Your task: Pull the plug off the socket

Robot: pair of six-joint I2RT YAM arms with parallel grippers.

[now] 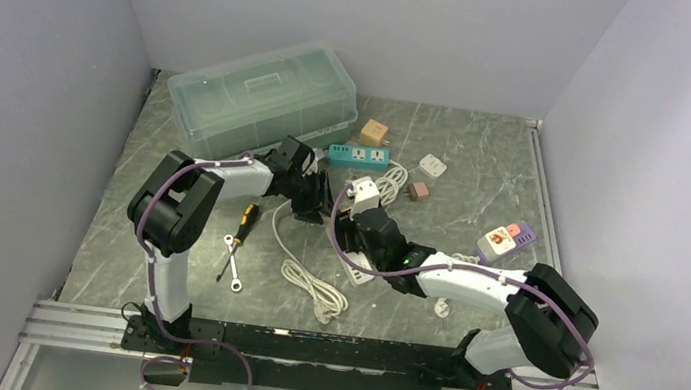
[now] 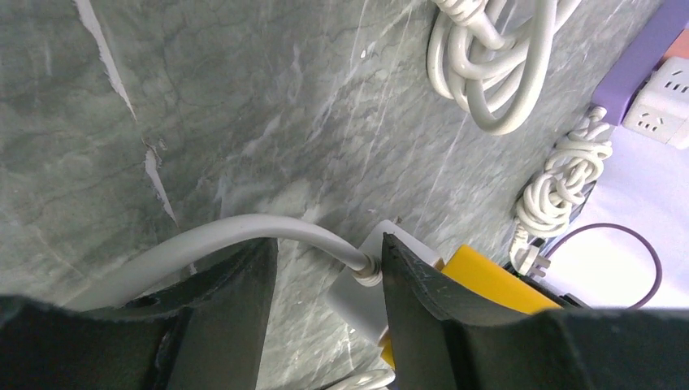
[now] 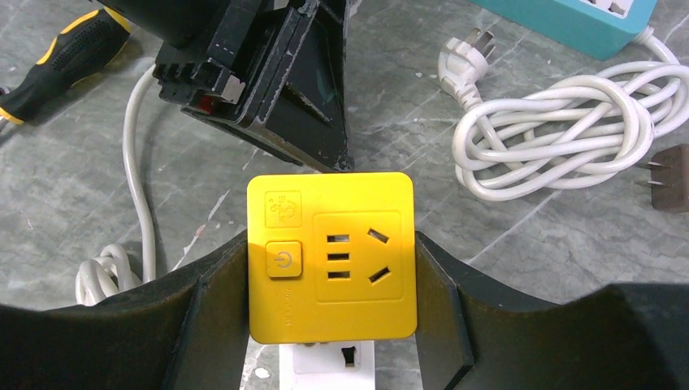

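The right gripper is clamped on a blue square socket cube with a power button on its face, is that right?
No. The square plastic socket cube clamped in the right gripper is yellow, not blue; the right wrist view shows it. It does have a power button on its face.

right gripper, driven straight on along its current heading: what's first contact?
Most likely the left gripper: its black tip sits directly beyond the yellow socket cube that the right gripper clamps, seemingly almost at the cube's far edge. Depth is unclear from the right wrist view.
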